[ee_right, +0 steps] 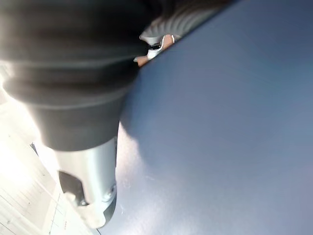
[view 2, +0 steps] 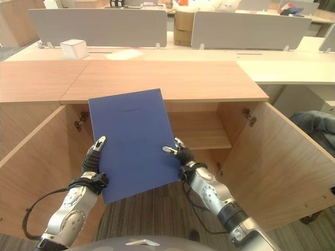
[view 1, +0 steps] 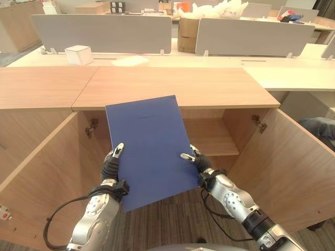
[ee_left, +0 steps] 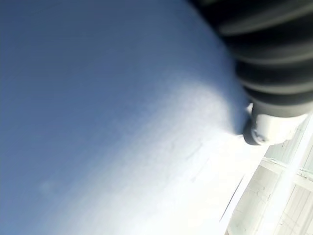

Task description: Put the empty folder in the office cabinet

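The blue folder (view 1: 149, 149) is held up between both hands in front of the open office cabinet (view 1: 172, 89), its flat face turned toward the head camera and its long axis running up and slightly tilted to the robot's left. The left hand (view 1: 112, 163) grips its left edge low down, a thumb lying over the front face; the right hand (view 1: 198, 161) rests open at the right edge at about the same height, thumb on the front and the other fingers behind the cover. Only the left hand is closed on the folder, neither hand nearer to the cabinet than the other.

The relation that matters is depth: the cabinet's opening lies straight ahead beyond the folder, with a light wooden shelf (view 1: 212, 138) visible just to the right of the folder's edge and both doors swung wide, the right door (view 1: 293, 167) and the left door (view 1: 39, 167) flanking the arms. To go in, the folder probably needs carrying forward and lowering toward the shelf or the space under it.

The folder is a thin, stiff rectangle with a smooth matt cover. The cabinet is pale wood-grain laminate with metal hinges. Behind it stand a pale desk (view 1: 220, 60) with grey partition screens (view 1: 102, 32) and a small white box (view 1: 78, 54).
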Available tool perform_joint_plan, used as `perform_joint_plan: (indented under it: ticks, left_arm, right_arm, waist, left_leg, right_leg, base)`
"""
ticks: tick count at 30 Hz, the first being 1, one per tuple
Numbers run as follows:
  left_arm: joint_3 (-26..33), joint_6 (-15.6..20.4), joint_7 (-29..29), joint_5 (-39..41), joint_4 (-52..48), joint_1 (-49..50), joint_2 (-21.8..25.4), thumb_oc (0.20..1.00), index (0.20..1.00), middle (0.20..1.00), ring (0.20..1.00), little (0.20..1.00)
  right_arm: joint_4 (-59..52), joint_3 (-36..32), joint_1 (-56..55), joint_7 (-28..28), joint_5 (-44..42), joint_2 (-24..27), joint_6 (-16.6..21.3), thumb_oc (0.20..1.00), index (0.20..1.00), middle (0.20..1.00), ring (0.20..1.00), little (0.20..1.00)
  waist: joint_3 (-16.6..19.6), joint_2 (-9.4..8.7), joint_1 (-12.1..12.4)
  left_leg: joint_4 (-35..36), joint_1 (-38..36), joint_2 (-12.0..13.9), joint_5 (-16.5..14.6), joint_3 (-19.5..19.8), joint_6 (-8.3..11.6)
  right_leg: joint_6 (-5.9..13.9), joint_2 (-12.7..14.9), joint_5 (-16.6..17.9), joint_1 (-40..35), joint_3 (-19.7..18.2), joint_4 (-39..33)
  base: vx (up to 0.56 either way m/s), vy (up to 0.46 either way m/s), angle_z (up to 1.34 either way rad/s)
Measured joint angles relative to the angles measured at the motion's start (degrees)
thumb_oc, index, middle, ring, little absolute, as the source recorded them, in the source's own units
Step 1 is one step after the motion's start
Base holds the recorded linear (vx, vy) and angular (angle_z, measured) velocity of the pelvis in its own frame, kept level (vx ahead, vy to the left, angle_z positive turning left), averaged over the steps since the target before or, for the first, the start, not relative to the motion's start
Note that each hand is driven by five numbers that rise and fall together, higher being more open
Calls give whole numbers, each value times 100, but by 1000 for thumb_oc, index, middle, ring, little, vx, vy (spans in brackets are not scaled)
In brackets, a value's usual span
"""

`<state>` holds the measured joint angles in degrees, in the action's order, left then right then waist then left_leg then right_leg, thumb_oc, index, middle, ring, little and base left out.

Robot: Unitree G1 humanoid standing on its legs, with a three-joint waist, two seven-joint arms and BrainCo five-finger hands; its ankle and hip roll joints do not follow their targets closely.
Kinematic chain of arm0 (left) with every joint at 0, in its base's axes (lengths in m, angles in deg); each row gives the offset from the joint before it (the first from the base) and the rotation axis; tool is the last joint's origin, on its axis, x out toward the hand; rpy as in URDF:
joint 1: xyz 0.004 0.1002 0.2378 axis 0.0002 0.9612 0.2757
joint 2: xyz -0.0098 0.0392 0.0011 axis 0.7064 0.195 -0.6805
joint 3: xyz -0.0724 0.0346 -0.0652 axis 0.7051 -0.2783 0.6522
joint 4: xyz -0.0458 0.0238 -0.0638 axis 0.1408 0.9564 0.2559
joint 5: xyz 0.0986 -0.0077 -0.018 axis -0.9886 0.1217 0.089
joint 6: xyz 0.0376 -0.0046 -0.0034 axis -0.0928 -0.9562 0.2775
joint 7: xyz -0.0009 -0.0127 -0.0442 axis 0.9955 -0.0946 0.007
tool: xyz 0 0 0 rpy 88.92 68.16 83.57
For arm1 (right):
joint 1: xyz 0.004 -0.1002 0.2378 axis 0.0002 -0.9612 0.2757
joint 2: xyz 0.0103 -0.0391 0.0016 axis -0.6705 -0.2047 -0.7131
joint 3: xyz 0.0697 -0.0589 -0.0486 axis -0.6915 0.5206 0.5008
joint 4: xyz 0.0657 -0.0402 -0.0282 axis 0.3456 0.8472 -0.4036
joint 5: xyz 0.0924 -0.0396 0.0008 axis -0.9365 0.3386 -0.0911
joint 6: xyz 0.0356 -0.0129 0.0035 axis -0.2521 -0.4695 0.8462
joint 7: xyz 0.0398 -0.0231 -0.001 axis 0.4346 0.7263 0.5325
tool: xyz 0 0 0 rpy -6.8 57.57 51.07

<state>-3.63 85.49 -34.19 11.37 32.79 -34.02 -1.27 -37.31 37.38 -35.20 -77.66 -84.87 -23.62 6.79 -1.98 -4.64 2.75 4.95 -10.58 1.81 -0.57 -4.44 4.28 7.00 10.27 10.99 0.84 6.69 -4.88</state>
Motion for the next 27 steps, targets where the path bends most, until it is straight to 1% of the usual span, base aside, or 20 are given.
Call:
perform_joint_plan:
  ticks: [3,4,5,6,22,23,24,25,27]
  left_arm:
    - [-6,-4,0,2,0,0,1,200,200,200,200,200]
    - [-9,-36,-1,4,0,0,0,200,200,200,200,200]
    - [-11,-50,-1,4,0,0,0,200,200,200,200,200]
    - [-14,-59,-1,4,0,0,0,200,200,200,200,200]
    - [-140,-157,-71,16,1,3,43,200,200,200,200,200]
    - [-141,-165,-79,13,1,6,47,561,561,561,561,561]
    - [-146,-176,-100,7,1,8,62,1000,1000,1000,1000,1000]
    - [-176,-209,-237,-13,0,55,211,1000,1000,1000,1000,1000]
    - [-172,-218,-461,-36,-16,160,312,1000,1000,1000,1000,1000]
  right_arm:
    - [0,-1,13,-4,4,1,-3,1000,1000,1000,1000,1000]
    - [0,-1,13,-17,5,1,-5,812,812,812,812,812]
    - [0,2,13,-38,6,1,-7,388,388,388,388,388]
    - [0,5,13,-42,6,0,-8,200,200,200,200,200]
    - [-1,54,-22,179,339,100,-98,200,200,200,200,200]
    - [-1,48,-35,188,341,109,-102,200,200,200,200,200]
    - [-1,37,-66,208,343,113,-101,200,200,200,200,200]
    - [0,20,-141,233,431,161,-105,200,200,200,200,200]
    - [43,-15,-265,326,468,225,-146,200,200,200,200,200]
  waist:
    - [0,0,0]
    - [0,0,0]
    - [0,0,0]
    - [0,0,0]
    - [-1,2,-49]
    - [-1,2,-53]
    - [-1,2,-52]
    - [-1,2,-52]
    - [-2,1,-48]
  left_leg:
    - [-1,2,0,0,8,0]
    - [-1,2,-3,1,8,-1]
    - [-2,2,-3,2,8,-1]
    - [-2,2,-4,2,8,-1]
    - [0,3,-5,3,14,-2]
    - [0,3,-6,3,13,-2]
    - [0,3,-6,3,14,-2]
    - [1,4,-6,3,14,-2]
    - [2,6,-8,2,16,-2]
  right_leg:
    - [0,0,0,-3,7,2]
    - [0,0,0,-4,8,6]
    - [0,1,0,-5,8,7]
    - [0,1,0,-5,8,7]
    - [0,5,0,-7,12,9]
    - [0,5,0,-6,12,9]
    - [0,5,0,-7,12,9]
    - [0,6,0,-6,14,9]
    - [1,10,-1,-7,18,9]
  base:
    - [0,0,0]
    - [0,0,0]
    - [0,0,0]
    - [0,0,0]
    - [0,0,0]
    - [0,0,0]
    - [0,0,0]
    - [0,0,0]
    - [0,0,0]
